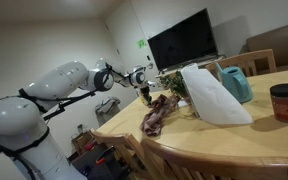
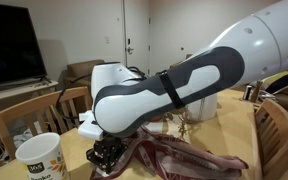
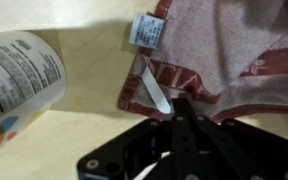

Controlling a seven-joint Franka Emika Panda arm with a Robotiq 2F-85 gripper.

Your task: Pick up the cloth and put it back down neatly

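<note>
The gripper [image 3: 179,102] has its jaws fully together. In the wrist view the tips meet right at the hem of the cloth [image 3: 229,50]; whether any fabric is pinched between them cannot be told. A sewn white label [image 3: 144,30] sits at the cloth's corner, and a narrow white care strip [image 3: 156,90] hangs off the hem just beside the fingertips. Next to that corner, but apart from it, is a white printed container [image 3: 19,75] on the bare wooden table [image 3: 84,135].

In an exterior view the gripper [image 1: 144,90] is low over the table [image 1: 254,140], near the edge on the arm's side. The maroon cloth [image 1: 159,115] lies bunched and wrinkled in a long strip from just below it toward the near edge. Just beyond the cloth, toward the table's middle, a white paper towel roll stands with its loose sheet [image 1: 216,98] hanging out. A small plant [image 1: 174,83] and a teal watering can [image 1: 236,82] are behind it, and a red-labelled jar [image 1: 284,102] stands well apart toward the far side edge. A television [image 1: 182,40] is against the wall.

In an exterior view the gripper [image 2: 106,155] is down at the tabletop, with the cloth [image 2: 189,160] spread in folds beside it. A white canister with coloured print [image 2: 42,158] stands upright near the table's edge.
</note>
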